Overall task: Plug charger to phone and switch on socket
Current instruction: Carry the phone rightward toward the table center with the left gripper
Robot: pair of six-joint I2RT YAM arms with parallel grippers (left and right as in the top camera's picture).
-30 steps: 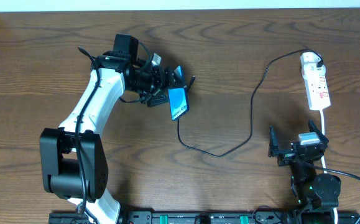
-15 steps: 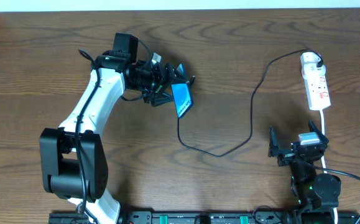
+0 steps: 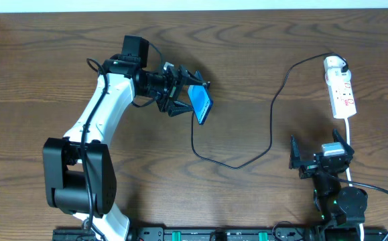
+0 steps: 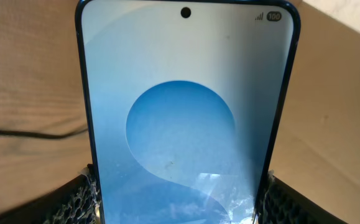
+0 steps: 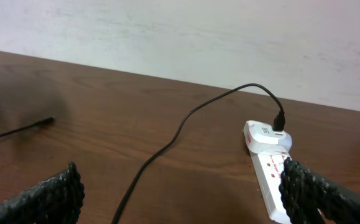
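My left gripper (image 3: 195,100) is shut on the phone (image 3: 202,105), a slim blue-screened handset held tilted above the table at centre left. In the left wrist view the phone (image 4: 186,118) fills the frame between my two fingers. The charger's black cable (image 3: 272,124) runs from its white adapter head (image 3: 334,65), which sits in the socket (image 3: 341,92) at the far right, down and left to its free end (image 3: 193,128) just below the phone. My right gripper (image 3: 319,161) is open and empty at the lower right, short of the socket (image 5: 268,180).
The socket's white cord (image 3: 349,144) trails down the right side past my right arm. The table's far edge meets a white wall (image 5: 180,37).
My left gripper has lifted and turned the phone, moving it slightly right and up. The right arm has not moved.
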